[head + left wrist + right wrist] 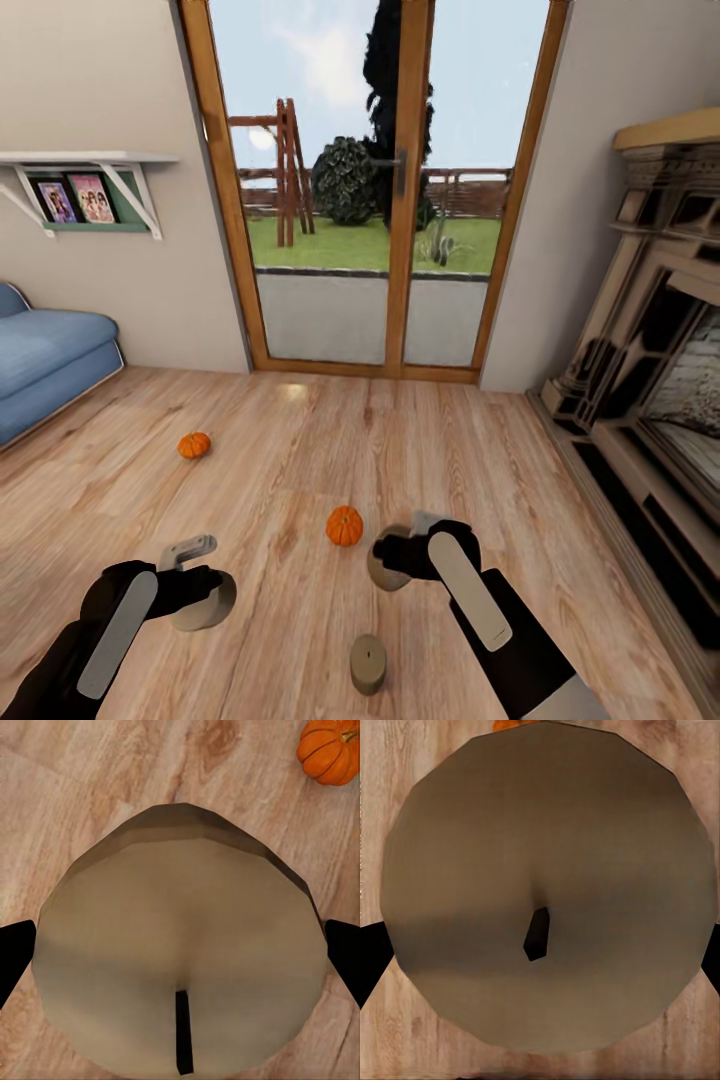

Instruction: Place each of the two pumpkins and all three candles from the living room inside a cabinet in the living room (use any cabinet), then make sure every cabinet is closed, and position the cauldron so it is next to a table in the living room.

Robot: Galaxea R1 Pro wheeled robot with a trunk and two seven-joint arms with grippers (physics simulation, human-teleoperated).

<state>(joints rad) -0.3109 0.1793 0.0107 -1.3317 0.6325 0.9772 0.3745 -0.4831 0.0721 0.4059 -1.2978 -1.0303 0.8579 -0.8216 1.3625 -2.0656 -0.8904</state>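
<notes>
Left hand (200, 590) gripping a candle (205, 605), right hand (400, 560) gripping another candle (385, 570)

Daylight comes in through the glass doors (370, 190) at the far side, and the room is evenly bright. A pale sheen lies on the wooden floor (290, 393) just inside the threshold; elsewhere shadows are faint and soft. The fireplace (660, 400) on the right is the darkest area. Straight lines lean and stretch toward the head view's edges, a wide-lens warp. The picture is slightly soft and blocky. Up close in the wrist views, each candle top (180, 945) looks blurred, faceted at the rim, and dim.
</notes>
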